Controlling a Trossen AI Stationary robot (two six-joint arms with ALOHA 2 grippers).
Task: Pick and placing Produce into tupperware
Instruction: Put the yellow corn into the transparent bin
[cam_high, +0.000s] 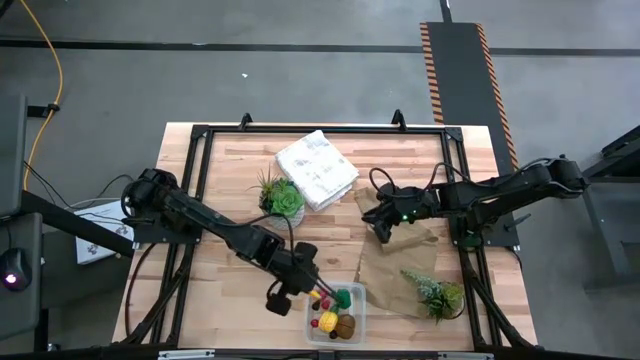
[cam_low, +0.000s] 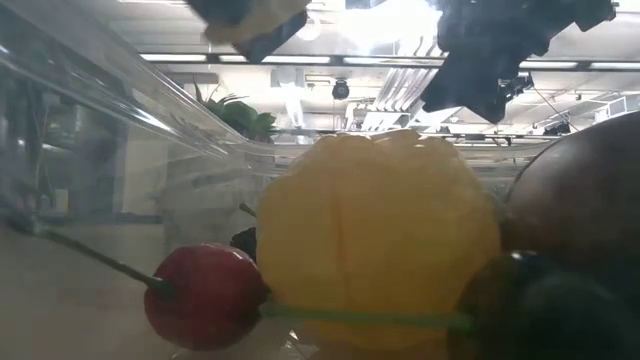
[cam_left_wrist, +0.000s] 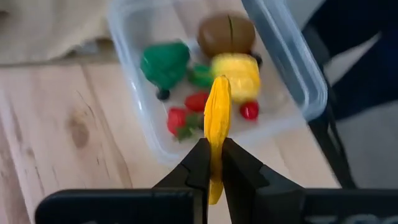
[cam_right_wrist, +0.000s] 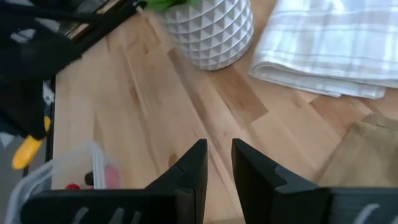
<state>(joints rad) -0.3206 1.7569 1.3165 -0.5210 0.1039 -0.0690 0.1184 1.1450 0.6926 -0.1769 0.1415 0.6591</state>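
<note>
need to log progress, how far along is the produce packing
Mostly done: the tupperware already holds the lemon, kiwi ball, broccoli piece and red berries. In hand: the left gripper holds the long yellow piece just short of the box. Left: dropping it in. The right gripper waits over the table.

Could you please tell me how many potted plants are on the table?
2: one plant beside the folded cloth, another plant lying on the brown paper bag. None seems hidden.
</note>
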